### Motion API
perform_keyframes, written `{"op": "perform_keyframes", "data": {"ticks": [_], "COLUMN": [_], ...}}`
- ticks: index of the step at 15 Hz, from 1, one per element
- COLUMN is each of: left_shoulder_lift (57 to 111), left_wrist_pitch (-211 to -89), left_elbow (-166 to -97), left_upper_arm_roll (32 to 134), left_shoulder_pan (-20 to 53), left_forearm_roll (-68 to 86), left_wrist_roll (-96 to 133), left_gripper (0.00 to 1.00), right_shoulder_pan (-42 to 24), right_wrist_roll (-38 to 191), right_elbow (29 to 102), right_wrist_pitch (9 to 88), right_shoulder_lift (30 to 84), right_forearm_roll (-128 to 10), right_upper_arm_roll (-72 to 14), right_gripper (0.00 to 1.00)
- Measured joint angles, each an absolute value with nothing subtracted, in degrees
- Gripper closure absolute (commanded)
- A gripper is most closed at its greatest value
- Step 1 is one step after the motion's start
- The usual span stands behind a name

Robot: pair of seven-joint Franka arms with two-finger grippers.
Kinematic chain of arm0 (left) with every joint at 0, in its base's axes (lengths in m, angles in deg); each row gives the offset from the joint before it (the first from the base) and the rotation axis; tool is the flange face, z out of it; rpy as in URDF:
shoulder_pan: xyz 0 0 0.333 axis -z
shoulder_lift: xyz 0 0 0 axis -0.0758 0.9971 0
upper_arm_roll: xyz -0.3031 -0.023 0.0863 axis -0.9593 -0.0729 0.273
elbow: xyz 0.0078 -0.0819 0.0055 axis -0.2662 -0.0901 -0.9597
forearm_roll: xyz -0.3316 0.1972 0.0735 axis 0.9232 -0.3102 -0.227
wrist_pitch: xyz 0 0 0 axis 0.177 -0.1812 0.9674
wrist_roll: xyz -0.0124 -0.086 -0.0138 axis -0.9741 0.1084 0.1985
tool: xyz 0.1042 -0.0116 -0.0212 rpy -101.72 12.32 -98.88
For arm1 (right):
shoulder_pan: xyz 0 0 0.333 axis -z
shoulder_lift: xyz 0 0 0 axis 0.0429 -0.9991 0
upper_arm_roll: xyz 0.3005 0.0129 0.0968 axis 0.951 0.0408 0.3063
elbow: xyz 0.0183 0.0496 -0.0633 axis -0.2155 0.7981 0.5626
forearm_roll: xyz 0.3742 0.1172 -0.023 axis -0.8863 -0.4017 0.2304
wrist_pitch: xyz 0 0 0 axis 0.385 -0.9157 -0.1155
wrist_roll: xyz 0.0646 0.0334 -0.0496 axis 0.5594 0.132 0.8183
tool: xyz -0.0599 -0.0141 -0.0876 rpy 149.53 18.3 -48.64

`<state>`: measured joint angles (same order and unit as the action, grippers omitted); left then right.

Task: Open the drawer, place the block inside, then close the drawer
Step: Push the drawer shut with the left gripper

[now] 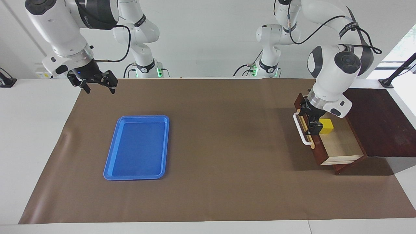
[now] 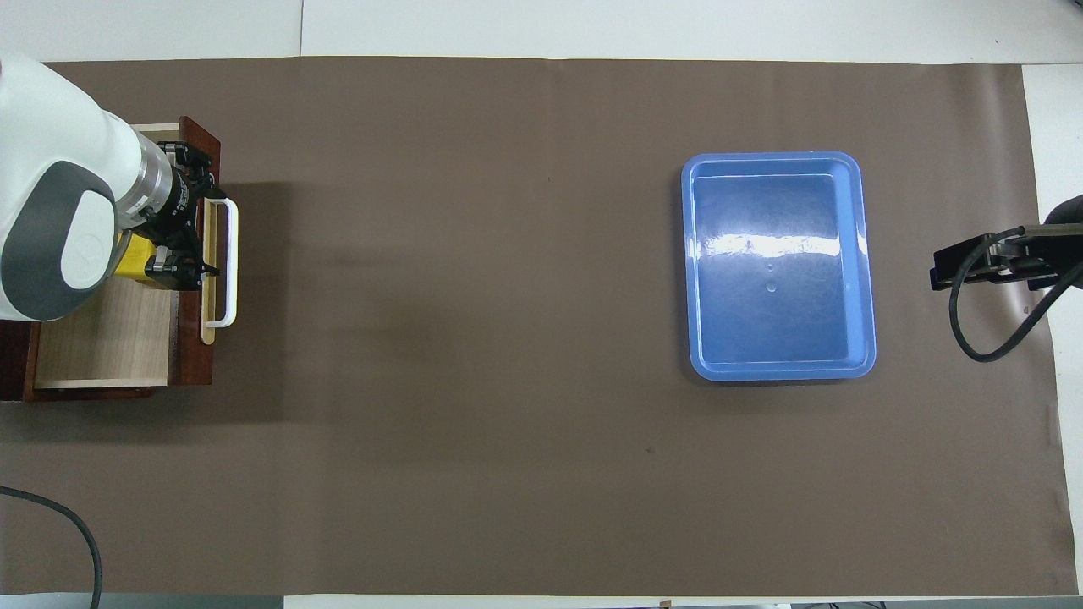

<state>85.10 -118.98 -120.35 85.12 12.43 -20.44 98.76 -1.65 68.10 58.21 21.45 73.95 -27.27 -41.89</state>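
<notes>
the drawer stands pulled out at the left arm's end of the desk, and the yellow block sits inside it. the left gripper is at the drawer front beside the block; whether its fingers are spread i cannot tell. the right gripper waits above the desk edge, off the outer side of the blue tray, fingers spread.

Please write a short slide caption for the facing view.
Left gripper at the open drawer beside the yellow block inside; right gripper waits.
</notes>
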Motion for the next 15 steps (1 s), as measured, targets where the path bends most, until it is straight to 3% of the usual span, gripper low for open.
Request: {"op": "perform_keyframes", "data": {"ticks": [15], "left_shoulder_lift": [84.85], "left_wrist_pitch": [-121.08], "left_elbow": [-122.51], "left_upper_arm_roll": [86.01], "left_shoulder_pan": [6.56], "left_forearm_roll": [-23.24], "left_wrist_roll": [94.15], "left_gripper": [0.0], "right_shoulder_pan": [-1.65], "right_wrist_roll": [68.1], "right_elbow": [58.21], "right_wrist_pitch": [21.45], "right_shoulder_lift": [73.95], "right_forearm_roll": [-27.27], "right_upper_arm_roll": [-41.89], "right_gripper": [0.0]}}
